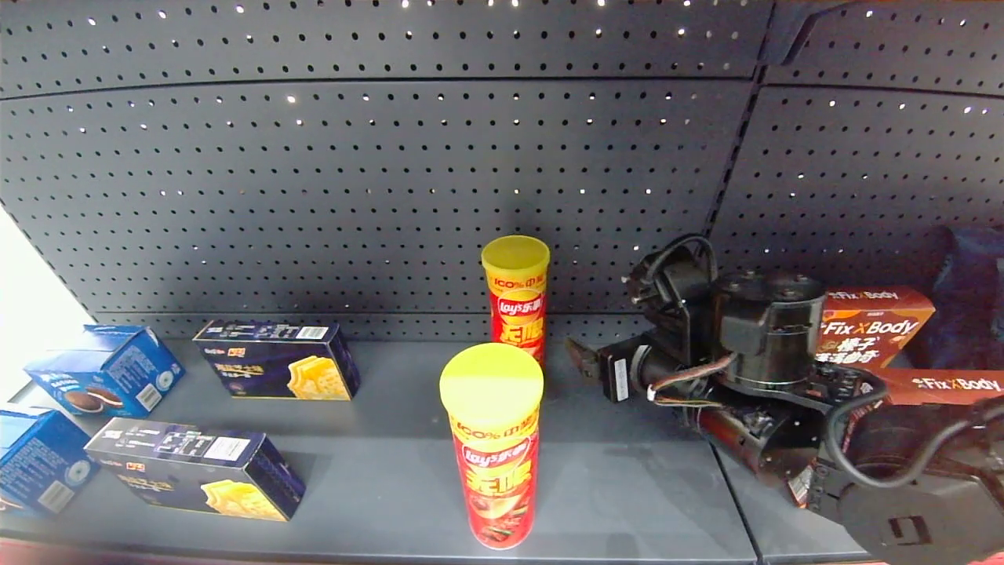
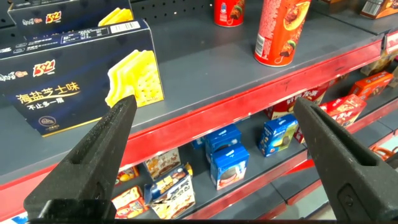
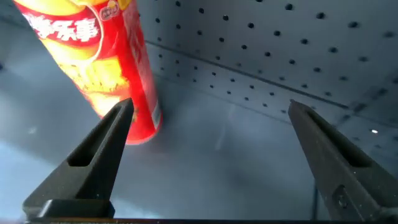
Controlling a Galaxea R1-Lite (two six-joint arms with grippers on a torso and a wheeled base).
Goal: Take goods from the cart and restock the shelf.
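**Currently: two crisp tubes upright mid-shelf, both tools spread wide and empty**

Around the tubes the shelf [image 1: 627,471] carries other stock. On the left, a rear cracker box [image 1: 278,359] and a front cracker box [image 1: 196,467], both dark, stand on their long narrow sides. Two blue biscuit boxes [image 1: 106,369] sit beyond them at the left end. On the far right, orange-red boxes [image 1: 874,326] stand one behind the other before the pegboard back panel [image 1: 353,180], partly hidden by the right arm. Nothing stands between the right tool [image 3: 209,106] and the rear tube [image 1: 518,302]. Bare shelf lies to the right of the tubes.

Both tubes are red cylinders with yellow lids and yellow lettering. The front tube [image 1: 494,447] stands near the shelf's front edge, and the rear tube stands behind it, close to the back panel. They are apart, not touching.

Each tube stands upright with its long axis vertical, lid up and label facing outward from the shelf.

The right tool sits just beside the rear tube, fingers spread wide, gripping nothing. The left tool [image 2: 212,102] hangs before the shelf's red front edge [image 2: 249,99], equally wide and empty, with lower shelves [image 2: 230,158] of boxed goods beneath.
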